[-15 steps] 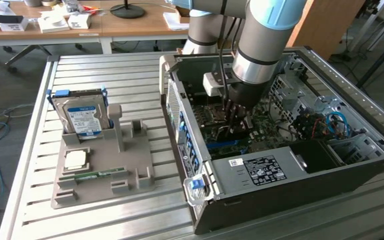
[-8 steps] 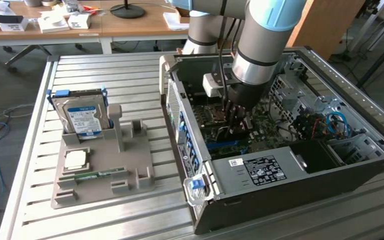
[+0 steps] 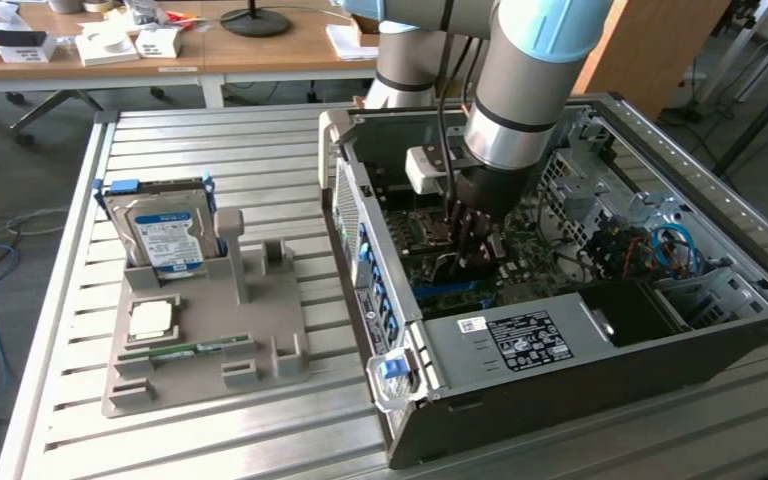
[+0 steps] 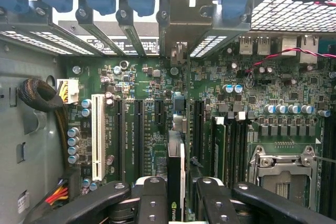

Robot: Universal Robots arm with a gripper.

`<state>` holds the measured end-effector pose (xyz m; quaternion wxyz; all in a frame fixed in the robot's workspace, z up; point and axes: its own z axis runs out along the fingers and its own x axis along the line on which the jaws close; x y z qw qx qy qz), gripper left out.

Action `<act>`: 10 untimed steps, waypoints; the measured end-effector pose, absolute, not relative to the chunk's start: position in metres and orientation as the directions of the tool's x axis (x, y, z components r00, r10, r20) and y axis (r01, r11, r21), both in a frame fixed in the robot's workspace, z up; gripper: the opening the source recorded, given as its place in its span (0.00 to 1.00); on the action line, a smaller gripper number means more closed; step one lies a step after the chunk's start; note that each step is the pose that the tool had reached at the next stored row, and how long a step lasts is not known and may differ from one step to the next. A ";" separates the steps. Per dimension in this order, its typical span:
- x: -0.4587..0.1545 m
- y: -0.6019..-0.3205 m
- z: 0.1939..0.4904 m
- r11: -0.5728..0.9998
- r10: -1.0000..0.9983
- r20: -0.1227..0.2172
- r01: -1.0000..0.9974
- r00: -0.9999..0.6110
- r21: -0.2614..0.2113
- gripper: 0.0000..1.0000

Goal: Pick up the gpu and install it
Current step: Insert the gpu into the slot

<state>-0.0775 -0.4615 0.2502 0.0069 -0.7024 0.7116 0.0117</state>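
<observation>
One Universal Robots arm reaches into an open computer case at centre-right of the exterior view, its gripper low over the motherboard. The wrist view shows the two black fingers clamped on the gpu, a thin black card seen edge-on. It stands upright between them over the row of long black expansion slots, well apart from the white slot. What appears to be its silvery bracket meets the case's rear wall. Whether the card is seated cannot be told. It looks light and stiff but fragile, best gripped on its flat faces near the top edge, away from the connector contacts. At the exterior view's left, a hard drive and a green memory stick rest on a grey holder.
</observation>
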 end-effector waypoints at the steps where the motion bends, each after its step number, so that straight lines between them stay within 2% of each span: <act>1: -0.078 -0.462 0.250 0.013 -1.000 -0.026 -1.000 -0.013 0.007 0.26; 10: -0.078 -0.462 0.247 0.013 -1.000 -0.026 -1.000 -0.013 0.007 0.26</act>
